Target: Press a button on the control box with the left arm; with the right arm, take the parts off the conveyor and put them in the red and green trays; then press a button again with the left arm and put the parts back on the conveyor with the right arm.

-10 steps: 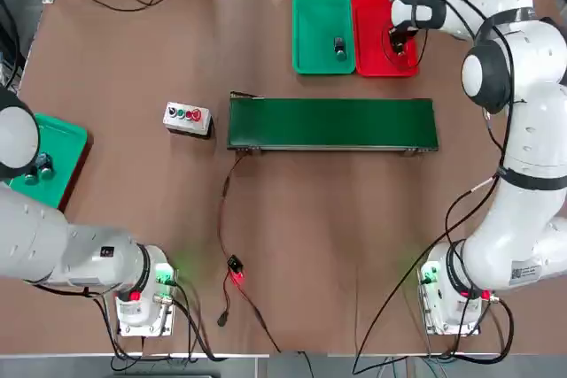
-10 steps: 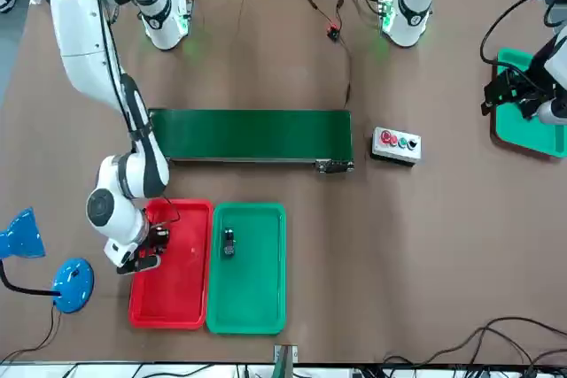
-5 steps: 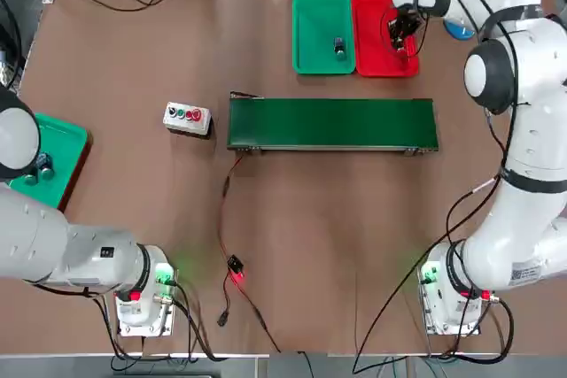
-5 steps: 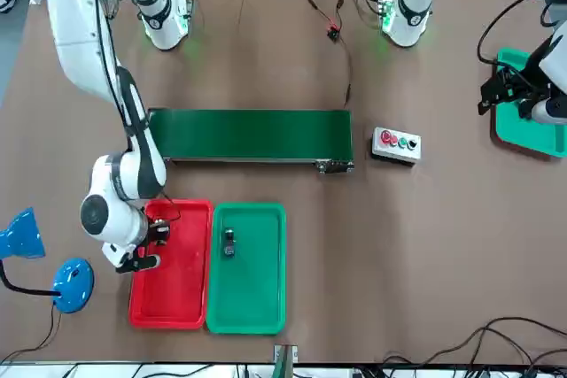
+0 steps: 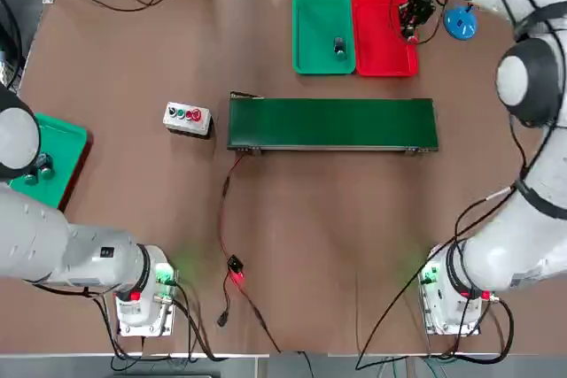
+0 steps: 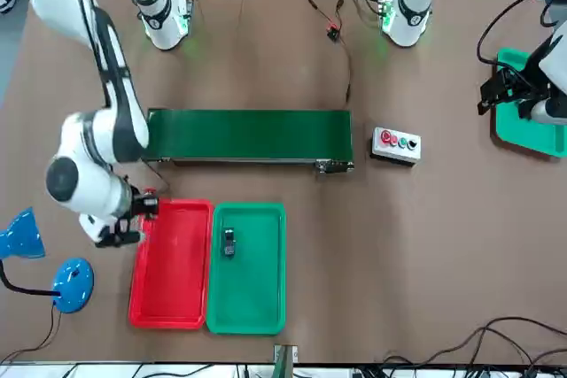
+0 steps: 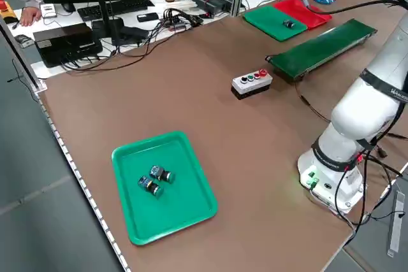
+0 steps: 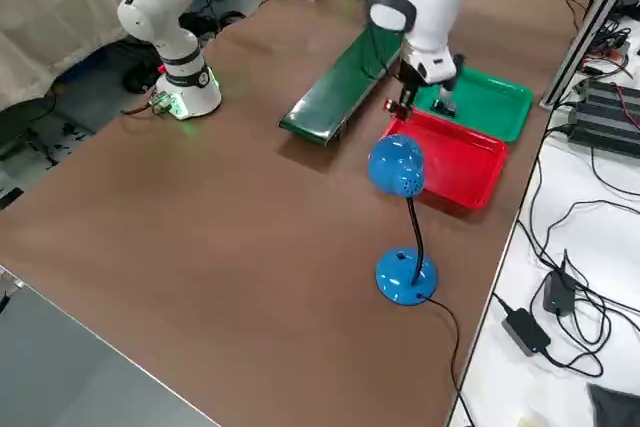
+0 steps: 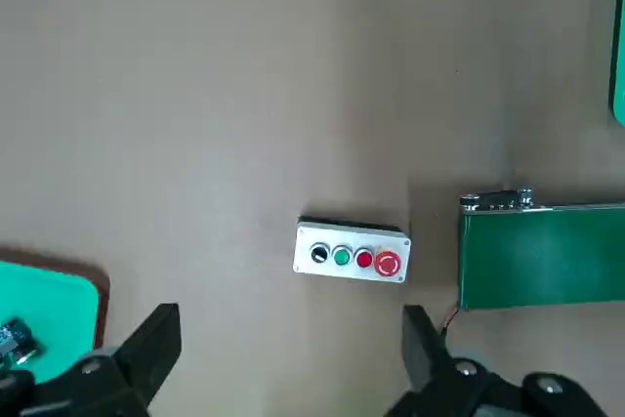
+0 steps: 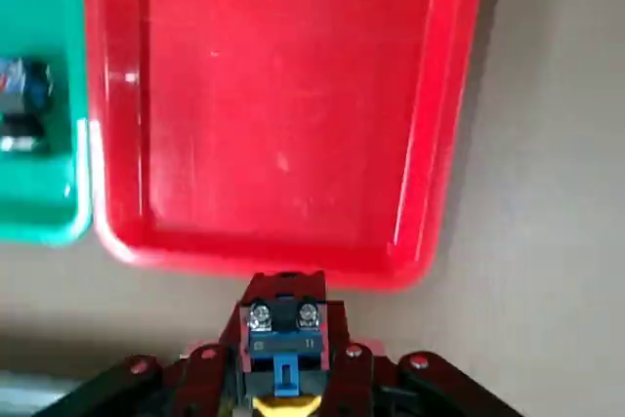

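Red plastic and nothing on it: the red tray (image 5: 376, 42) is bare in the right wrist view. The right gripper (image 5: 412, 22) hangs at the upper right of the top view, over that tray's right-hand rim, with its fingers pinched tight on a small part (image 10: 283, 339). I'd guess it's the red-capped one, since the other part (image 5: 338, 47) sits alone in the green tray (image 5: 306, 33) next door.

So I'd say this is the put-back leg, and the relation that matters is gripper to conveyor (image 5: 332, 123). The belt lies below and to the left of the fingers in the top view, well apart from them, and nothing is on it. Its long axis runs left to right across the frame, so nearly any spot along it should do. The near end is the right one.

The right arm is clearly the closer one. The left gripper (image 9: 288, 324) is parked off at the left edge of the top view, fingers spread wide, with the control box (image 9: 352, 250) just ahead of them.
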